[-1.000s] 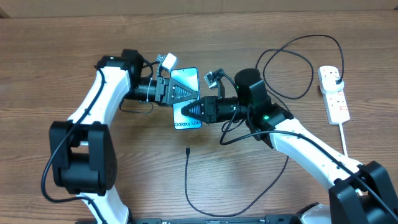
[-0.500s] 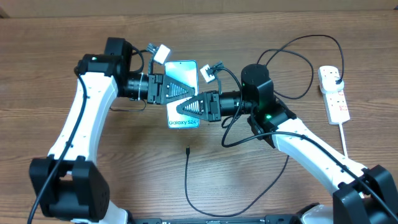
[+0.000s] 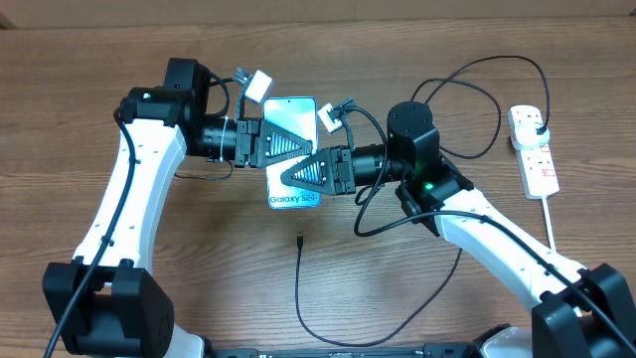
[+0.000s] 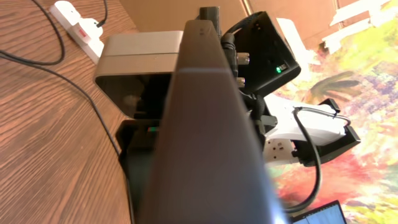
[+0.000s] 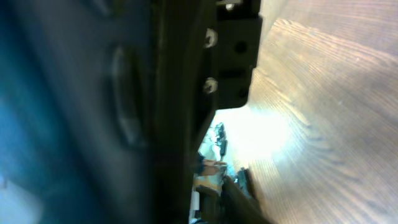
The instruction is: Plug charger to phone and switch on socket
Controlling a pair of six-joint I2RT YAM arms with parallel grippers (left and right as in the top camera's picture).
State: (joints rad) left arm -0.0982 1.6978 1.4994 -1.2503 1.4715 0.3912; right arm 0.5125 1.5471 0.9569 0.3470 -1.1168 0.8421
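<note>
The phone, teal screen lit and dark "Galaxy" text at its near end, is held above the table between both grippers. My left gripper comes in from the left and is shut on the phone; the phone's dark edge fills the left wrist view. My right gripper reaches in from the right over the phone's lower half, and its jaws are partly open and opening. In the right wrist view the phone is only a blur. The charger tip lies free on the table below the phone. The socket lies far right.
The charger cable loops across the right of the table to a plug in the socket's far end, and it also shows in the left wrist view. A thick white cord runs from the socket toward the front edge. The table is brown wood.
The phone and both grippers have shifted a little left and away from the front. The left arm's elbow swung outward. Over the last half second almost nothing moved.
</note>
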